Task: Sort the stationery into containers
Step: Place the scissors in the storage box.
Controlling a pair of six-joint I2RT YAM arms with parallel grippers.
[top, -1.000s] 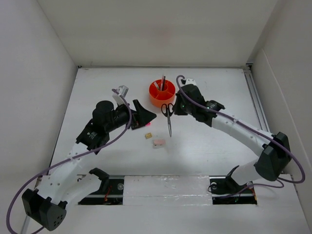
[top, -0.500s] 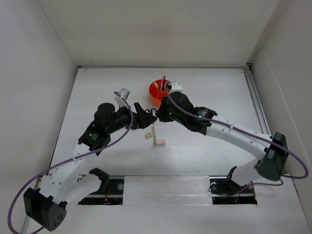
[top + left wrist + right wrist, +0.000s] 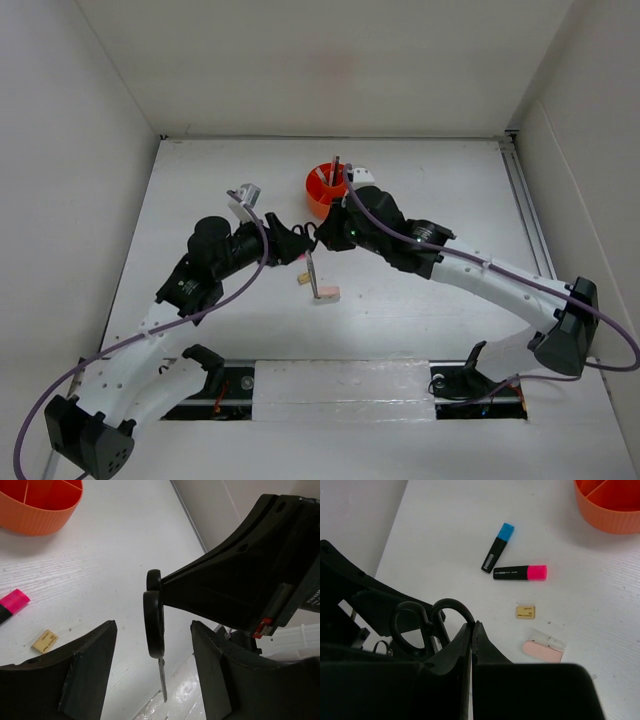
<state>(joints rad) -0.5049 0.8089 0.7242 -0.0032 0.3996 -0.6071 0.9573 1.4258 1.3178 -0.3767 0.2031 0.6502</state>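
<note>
White surface point(image 3: 440, 190), both arms reaching to its middle and meeting just near of the orange organiser point(image 3: 322, 197). The organiser sits far-centre. One slim dark pen point(image 3: 336, 165) stands in it; the other compartments are hard to read.

Right claw point(image 3: 472, 635) is clenched on the black-handled scissors point(image 3: 153, 622), gripping the side of one handle loop, with the blade hanging down. Left claw point(image 3: 294, 243) is released. Its fingers point(image 3: 90, 665) are spread either side of a handle loop, with a gap showing on both sides and no contact. The scissors are in the air between the two claws, not in the organiser. In the top view the blade tip lines up just beside the pinkish eraser point(image 3: 543, 650); cannot tell its height above the surface.

Unsorted on the surface:
- blue-capped highlighter point(image 3: 498, 547) and pink-capped highlighter point(image 3: 520, 572), ends close together
- tan eraser point(image 3: 525, 612) just beside the pinkish one, the two apart

Step, as a judgement: this looks like a mid-air handover or regrasp of the scissors from right to left. Sorting is early, with most items out.

Next move calls for the left claw to close squarely on the thin loop before the right lets go. A hanging blade could swing or slip. Then carry it far to the organiser and lower it blade-first into a free compartment.
</note>
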